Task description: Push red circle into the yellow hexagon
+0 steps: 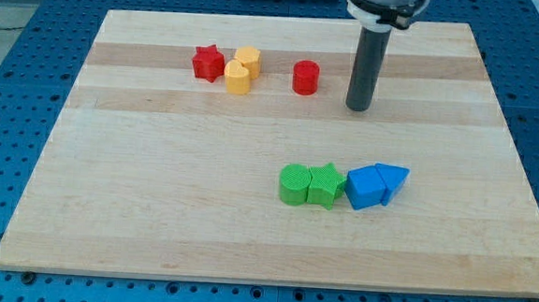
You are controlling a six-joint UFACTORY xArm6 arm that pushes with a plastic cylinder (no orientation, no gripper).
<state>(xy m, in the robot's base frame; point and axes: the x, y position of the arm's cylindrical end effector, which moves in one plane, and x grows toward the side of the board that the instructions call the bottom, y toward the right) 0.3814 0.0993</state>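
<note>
The red circle (305,78) stands on the wooden board near the view's top, right of centre. To its left are two yellow blocks: a yellow hexagon (248,60) and a second yellow block (238,78) just below it, touching. A red star (206,62) touches them on their left. My tip (357,108) rests on the board a short way to the right of the red circle, slightly lower, with a gap between them. The red circle is apart from the yellow blocks.
A green circle (295,184) and a green star (325,184) sit side by side lower in the view, with a blue block (367,187) and a blue triangle (393,180) on their right. The board's edge (271,282) meets a blue perforated table.
</note>
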